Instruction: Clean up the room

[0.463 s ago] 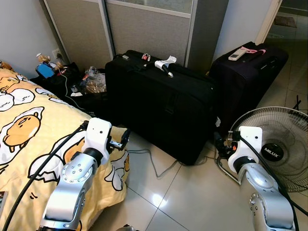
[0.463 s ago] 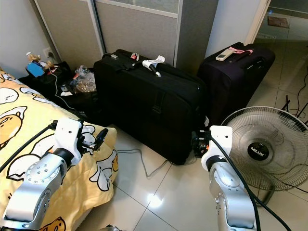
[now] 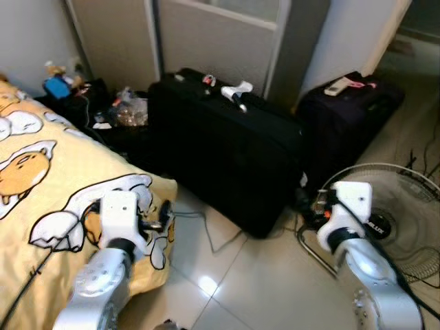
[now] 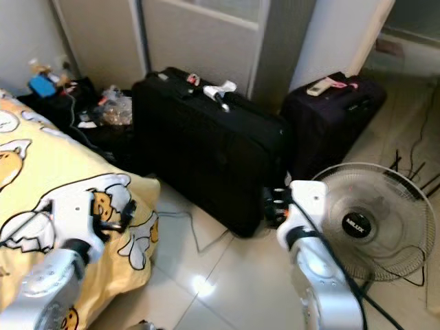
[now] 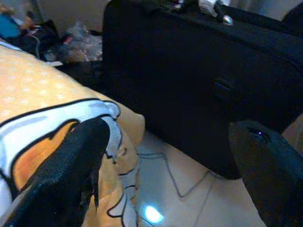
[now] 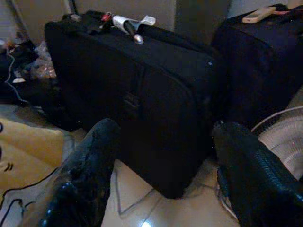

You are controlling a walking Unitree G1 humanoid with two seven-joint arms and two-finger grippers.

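A large black suitcase (image 3: 227,155) stands on the tiled floor, with a white tag and small items (image 3: 236,91) on top. Right of it stands a dark purple suitcase (image 3: 347,117) with a white remote-like thing (image 3: 337,84) lying on it. My left gripper (image 3: 163,216) hovers open by the corner of the yellow bed cover (image 3: 48,172), its fingers (image 5: 71,175) wide apart and holding nothing. Between the black suitcase's lower corner and the fan hangs my right gripper (image 3: 307,206), open as well, fingers (image 6: 251,170) spread and empty.
A floor fan (image 3: 405,206) stands at the right, close to my right arm. Loose clutter, bags and a blue item (image 3: 56,86) pile up in the back left corner. A cable (image 3: 213,230) runs over the tiles beside the bed. More cables (image 3: 430,161) trail at the far right.
The whole picture has shifted and blurred, so the camera has moved. The left arm sits a little lower in the picture. Both grippers hold nothing, as before.
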